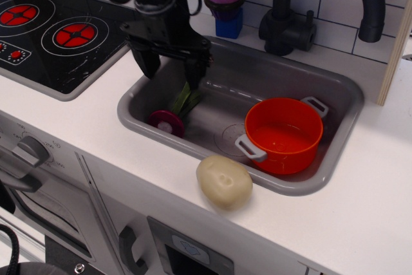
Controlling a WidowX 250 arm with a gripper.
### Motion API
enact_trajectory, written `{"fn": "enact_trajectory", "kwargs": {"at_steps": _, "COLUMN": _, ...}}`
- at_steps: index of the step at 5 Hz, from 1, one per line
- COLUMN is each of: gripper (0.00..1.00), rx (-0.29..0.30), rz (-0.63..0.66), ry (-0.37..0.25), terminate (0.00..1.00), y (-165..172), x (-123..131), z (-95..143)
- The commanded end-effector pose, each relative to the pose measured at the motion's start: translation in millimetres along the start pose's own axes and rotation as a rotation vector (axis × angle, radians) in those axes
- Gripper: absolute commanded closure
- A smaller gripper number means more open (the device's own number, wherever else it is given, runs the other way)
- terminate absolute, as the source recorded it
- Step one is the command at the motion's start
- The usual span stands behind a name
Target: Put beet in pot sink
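Gripper [171,73] released, jaws apart over beet [168,119] stalks — I'd drop straight, pinch near bulb, then carry to 3 o'clock into pot [283,134] — w/o clipping sink [135,98] wall.

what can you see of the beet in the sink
The beet is a small toy that looks like plastic, with a dark magenta round bulb, a pale flat cut face turned toward the camera, and long green leaf stalks running up and back. It lies on its side on the floor of the grey sink, near the left wall, apart from the orange pot. The open gripper hangs above its stalks.
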State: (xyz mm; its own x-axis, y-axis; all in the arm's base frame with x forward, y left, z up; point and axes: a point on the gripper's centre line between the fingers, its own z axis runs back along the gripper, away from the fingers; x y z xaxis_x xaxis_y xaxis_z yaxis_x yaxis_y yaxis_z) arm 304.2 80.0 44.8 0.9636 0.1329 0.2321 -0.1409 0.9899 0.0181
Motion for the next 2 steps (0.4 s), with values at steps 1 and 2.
{"fn": "enact_trajectory", "kwargs": {"at_steps": 1, "gripper": 0.0, "rx": 0.017, "rz": 0.006, "ry": -0.015, "terminate": 0.0, "y": -10, "x": 6, "z": -12}}
{"fn": "enact_trajectory", "kwargs": {"at_steps": 2, "gripper": 0.0, "rx": 0.046, "rz": 0.023, "ry": -0.013, "terminate": 0.0, "y": -11, "x": 9, "z": -28}}
